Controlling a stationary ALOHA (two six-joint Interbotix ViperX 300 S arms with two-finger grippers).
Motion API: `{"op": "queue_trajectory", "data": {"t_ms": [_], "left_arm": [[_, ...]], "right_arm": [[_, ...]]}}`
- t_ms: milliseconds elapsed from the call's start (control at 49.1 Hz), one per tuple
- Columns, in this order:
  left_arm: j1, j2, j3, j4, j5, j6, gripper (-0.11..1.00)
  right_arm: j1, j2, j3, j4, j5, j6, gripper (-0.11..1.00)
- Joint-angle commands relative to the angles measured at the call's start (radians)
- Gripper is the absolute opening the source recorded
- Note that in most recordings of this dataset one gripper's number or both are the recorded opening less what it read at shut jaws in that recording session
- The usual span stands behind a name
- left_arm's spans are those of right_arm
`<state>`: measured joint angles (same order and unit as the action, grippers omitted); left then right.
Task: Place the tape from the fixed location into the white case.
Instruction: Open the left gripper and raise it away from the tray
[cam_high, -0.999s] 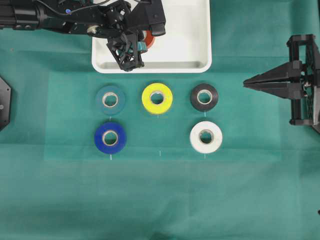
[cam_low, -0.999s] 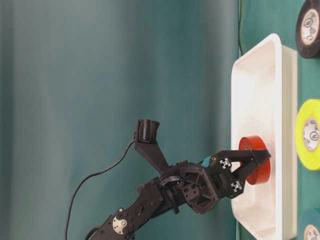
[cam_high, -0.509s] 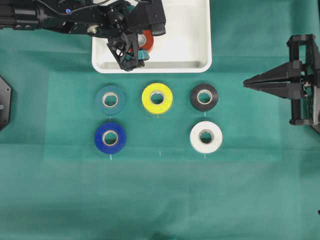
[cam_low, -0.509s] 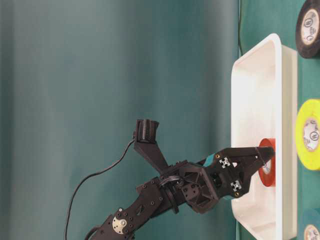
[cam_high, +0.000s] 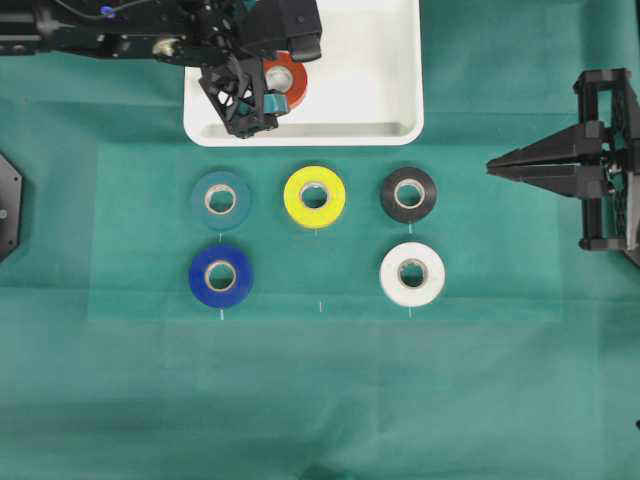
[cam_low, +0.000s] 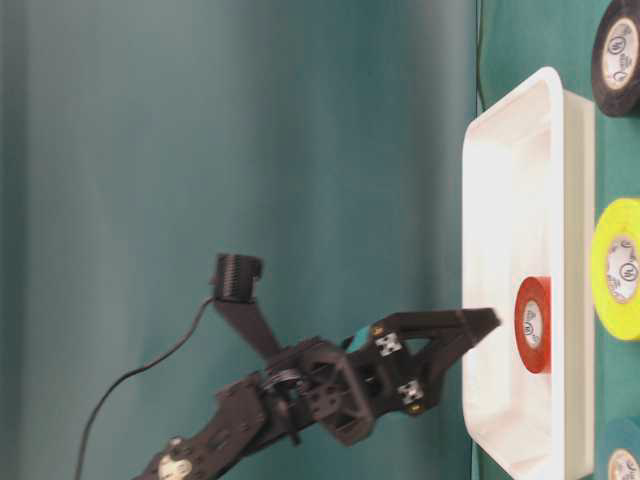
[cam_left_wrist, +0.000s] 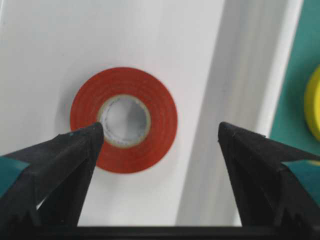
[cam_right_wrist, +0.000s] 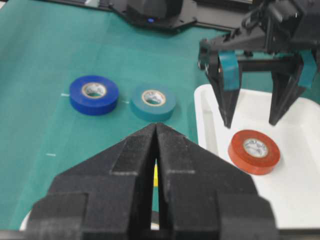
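Green cloth covers the worktop (cam_high: 320, 400), with a paler green rectangle under the rolls. White case (cam_high: 380, 60) at the far edge in the overhead view, rim raised, corners rounded. Red-orange tape (cam_high: 286, 78) lies flat on the floor of the case, in its left part, pale core up; no contact with either finger in the wrist view. Left tool (cam_high: 252, 95) hangs above the tape, jaws spread wide, empty; in the left wrist view one fingertip (cam_left_wrist: 82, 145) overlaps the roll's left edge in line of sight and the other sits over the case's inner wall. Table-level view shows the fingertips clear of the tape, just off the case's rim. Right tool (cam_high: 495, 165) parked well to the right of the rolls, jaws pressed together, nothing between them. On the cloth in front of the case: teal roll (cam_high: 221, 199), yellow roll (cam_high: 314, 196), black roll (cam_high: 408, 194) in one row; dark blue roll (cam_high: 221, 275) and white roll (cam_high: 412, 273) in the nearer row, with the middle slot between those two bare apart from a small white tick mark. All five lie flat, apart from one another.
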<state>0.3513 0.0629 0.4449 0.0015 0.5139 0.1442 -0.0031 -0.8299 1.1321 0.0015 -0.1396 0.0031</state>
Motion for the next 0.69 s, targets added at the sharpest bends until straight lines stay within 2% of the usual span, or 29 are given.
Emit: {"op": "queue_trajectory", "data": {"t_ms": [0, 285, 509, 673], "left_arm": [[-0.006, -0.063, -0.029, -0.002, 0.025, -0.002, 0.89], [-0.018, -0.156, -0.063, -0.003, 0.103, -0.003, 0.89], [-0.032, -0.19, -0.135, -0.003, 0.209, -0.005, 0.89], [-0.051, -0.216, -0.178, -0.003, 0.235, -0.005, 0.89]], "right_arm": [[0.0, 0.005, -0.012, -0.002, -0.005, 0.0, 0.0], [-0.002, 0.005, -0.012, -0.002, -0.005, 0.0, 0.0], [0.0, 0.005, -0.012, -0.002, -0.003, 0.0, 0.0], [-0.002, 0.005, -0.012, -0.002, -0.003, 0.0, 0.0]]}}
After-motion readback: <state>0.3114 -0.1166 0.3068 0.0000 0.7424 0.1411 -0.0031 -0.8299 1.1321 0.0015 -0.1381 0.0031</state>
